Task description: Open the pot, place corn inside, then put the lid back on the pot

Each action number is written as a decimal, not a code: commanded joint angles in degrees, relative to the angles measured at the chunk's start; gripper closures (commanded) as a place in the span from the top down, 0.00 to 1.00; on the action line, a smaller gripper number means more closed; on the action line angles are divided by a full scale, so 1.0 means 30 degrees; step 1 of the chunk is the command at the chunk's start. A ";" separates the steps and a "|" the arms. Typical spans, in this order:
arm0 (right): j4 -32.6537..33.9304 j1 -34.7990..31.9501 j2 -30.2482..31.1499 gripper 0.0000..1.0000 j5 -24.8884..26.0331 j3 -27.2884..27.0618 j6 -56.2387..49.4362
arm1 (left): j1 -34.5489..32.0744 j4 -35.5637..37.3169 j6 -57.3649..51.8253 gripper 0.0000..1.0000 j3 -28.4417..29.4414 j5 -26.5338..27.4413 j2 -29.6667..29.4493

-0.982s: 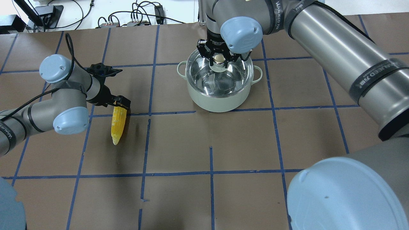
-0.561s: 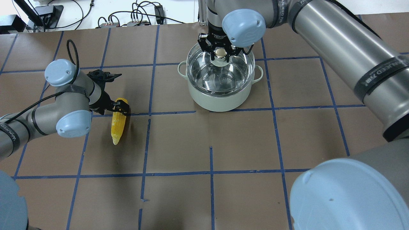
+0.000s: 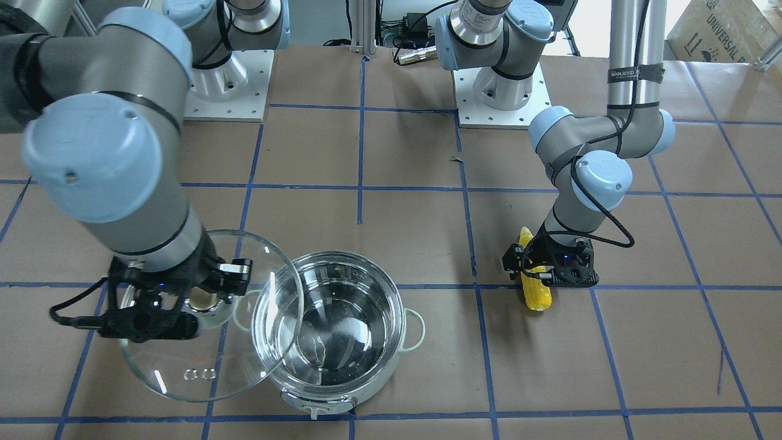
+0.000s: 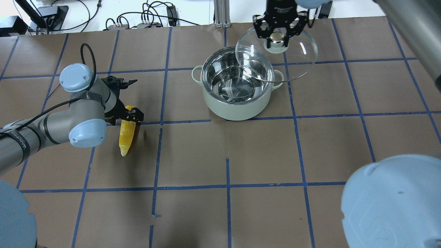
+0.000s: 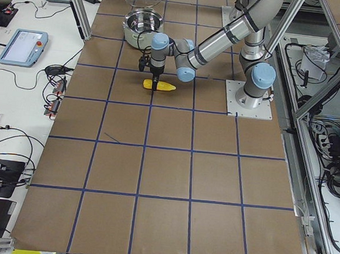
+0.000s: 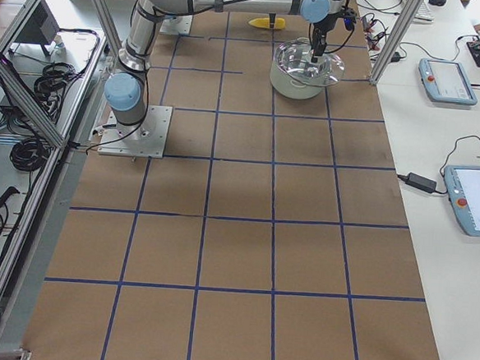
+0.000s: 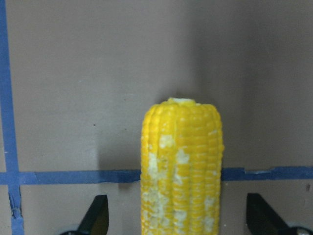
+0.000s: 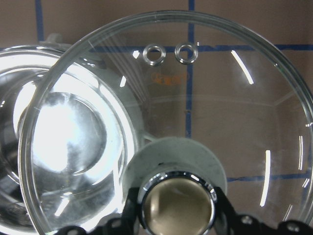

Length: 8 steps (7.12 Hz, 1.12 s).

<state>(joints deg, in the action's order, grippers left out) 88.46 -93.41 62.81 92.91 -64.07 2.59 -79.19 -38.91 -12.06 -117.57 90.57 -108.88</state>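
Note:
The pot [image 4: 234, 108] stands open on the far middle of the table, shiny and empty inside; it also shows in the front-facing view [image 3: 380, 318]. My right gripper [image 4: 278, 38] is shut on the lid's beige-gold knob [image 8: 176, 208]. It holds the clear glass lid [image 4: 303, 51] in the air beside the pot, overlapping its far right rim. The yellow corn [image 4: 125, 136] lies on the table at the left. My left gripper [image 4: 131, 116] is open and straddles the corn's blunt end. In the left wrist view its fingertips [image 7: 95, 215] stand apart from the corn [image 7: 181, 161].
The table is brown paper with blue tape grid lines [image 4: 227, 186]. Cables and boxes [image 4: 148, 19] lie beyond the far edge. My right arm's elbow [image 4: 392, 203] fills the near right corner of the overhead view.
My right gripper has lifted the lid off the pot and carried it far and to the right. My left gripper has shifted slightly farther along the corn's blunt end.

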 commanded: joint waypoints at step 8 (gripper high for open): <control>0.1627 0.3216 0.0889 0.11 0.0142 -0.4044 -0.4085 | -0.1687 -1.0470 0.3276 0.05 0.7905 0.0335 0.1312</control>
<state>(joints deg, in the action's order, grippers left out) 92.61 -83.85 65.46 93.35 -75.56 -9.48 -81.42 -59.80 -6.29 -102.62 90.83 -105.47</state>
